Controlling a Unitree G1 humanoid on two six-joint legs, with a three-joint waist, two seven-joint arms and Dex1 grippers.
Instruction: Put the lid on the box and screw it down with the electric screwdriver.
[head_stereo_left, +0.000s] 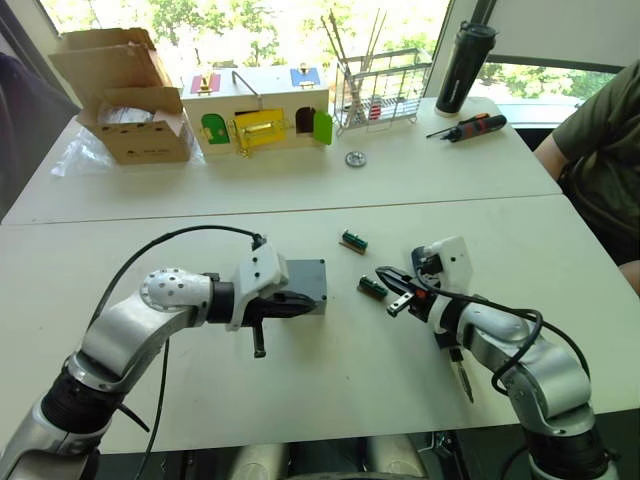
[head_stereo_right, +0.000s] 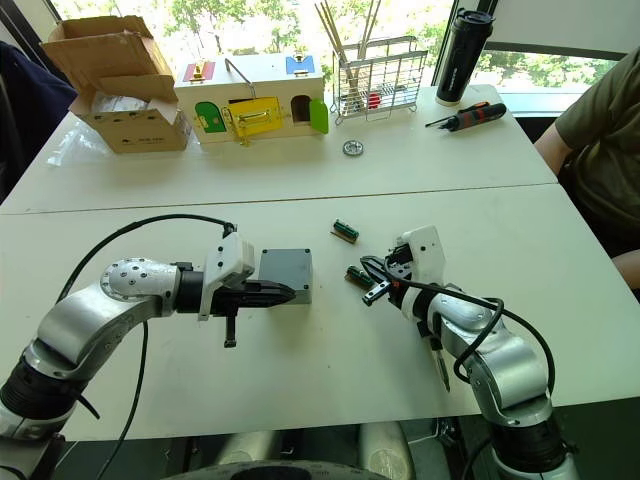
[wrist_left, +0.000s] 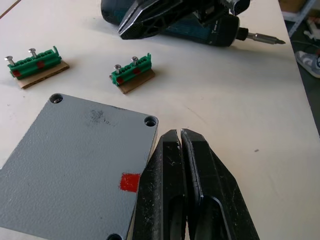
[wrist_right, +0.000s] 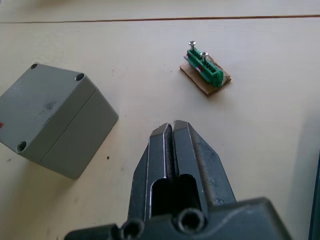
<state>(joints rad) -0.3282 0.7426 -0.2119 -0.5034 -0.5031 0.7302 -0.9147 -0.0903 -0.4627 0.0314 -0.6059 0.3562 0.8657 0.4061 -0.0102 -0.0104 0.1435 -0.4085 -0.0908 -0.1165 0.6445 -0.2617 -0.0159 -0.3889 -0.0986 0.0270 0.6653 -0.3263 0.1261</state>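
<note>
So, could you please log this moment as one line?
lid: on box | left pincer: shut, beside lid | right pincer: shut | electric screwdriver: on table

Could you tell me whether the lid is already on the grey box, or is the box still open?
On. The lid sits flush on the box, with a seam line running around the sides; its corner holes look empty, so no screws yet.

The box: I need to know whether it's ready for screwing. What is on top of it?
The lid sits on the box, flush all around, with a red square mark and empty corner holes. No screws are in it yet. The box's inside is covered.
</note>
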